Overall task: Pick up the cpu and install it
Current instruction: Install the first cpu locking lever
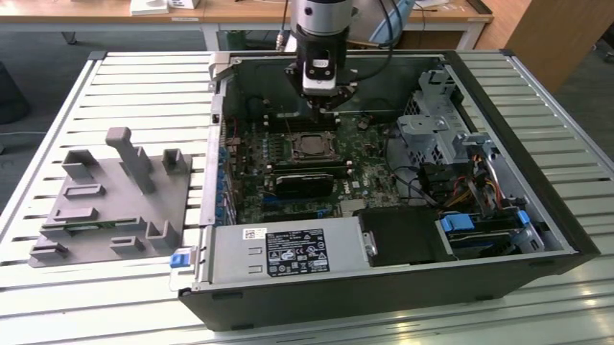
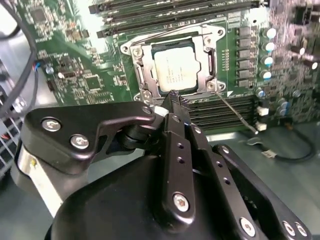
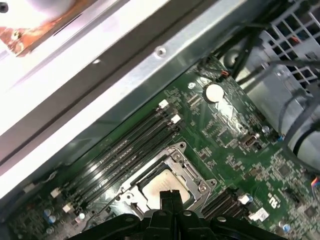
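Slatted pale metal desk point(image 1: 115, 86) carrying open black steel computer case point(image 1: 537, 237), walls close around pincer. Green motherboard point(image 2: 75, 75) inside, beneath black pincer point(image 2: 172, 102), fingers pressed together, empty. Just ahead of tips, square silver-topped cpu point(image 2: 175, 70) seated in open metal socket frame point(image 2: 135, 65).

In the second wrist view the cpu point(image 2: 176, 71) lies flat inside the metal socket frame point(image 2: 141, 75) on the green motherboard point(image 2: 85, 70). The black claw point(image 2: 175, 97), fingers together and holding nothing, hangs just beside the frame.
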### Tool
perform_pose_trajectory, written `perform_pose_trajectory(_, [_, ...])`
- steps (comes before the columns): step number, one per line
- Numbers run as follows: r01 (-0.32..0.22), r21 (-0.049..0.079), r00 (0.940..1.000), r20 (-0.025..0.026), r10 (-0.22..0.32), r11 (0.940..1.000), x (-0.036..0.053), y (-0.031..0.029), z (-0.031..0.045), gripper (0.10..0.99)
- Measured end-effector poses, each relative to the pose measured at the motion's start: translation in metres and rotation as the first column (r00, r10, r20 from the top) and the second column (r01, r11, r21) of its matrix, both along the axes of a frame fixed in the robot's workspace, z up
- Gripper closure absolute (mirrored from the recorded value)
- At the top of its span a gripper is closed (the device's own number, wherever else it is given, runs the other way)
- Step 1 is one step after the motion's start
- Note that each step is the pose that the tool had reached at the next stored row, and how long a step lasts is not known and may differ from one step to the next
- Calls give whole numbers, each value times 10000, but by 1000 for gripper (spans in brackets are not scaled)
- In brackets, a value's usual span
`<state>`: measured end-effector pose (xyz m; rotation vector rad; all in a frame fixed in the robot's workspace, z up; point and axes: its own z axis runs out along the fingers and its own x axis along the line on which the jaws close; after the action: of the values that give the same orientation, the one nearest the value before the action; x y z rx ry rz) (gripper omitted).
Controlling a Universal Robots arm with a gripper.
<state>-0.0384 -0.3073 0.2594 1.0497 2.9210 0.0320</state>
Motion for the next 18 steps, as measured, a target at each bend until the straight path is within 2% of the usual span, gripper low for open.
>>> perform_pose_trajectory(5, [-898, 0, 9960, -1, 898, 9960, 0, 0, -2, 980])
perform_pose_trajectory(9, [-1628, 0, 9867, -2, 1628, 9867, 0, 0, -4, 980])
perform_pose_trajectory(13, [-2334, 0, 9724, -3, 2334, 9724, 0, 0, -6, 980])
perform_pose_trajectory(18, [-3213, 1, 9470, -3, 3213, 9470, 0, 0, -8, 980])
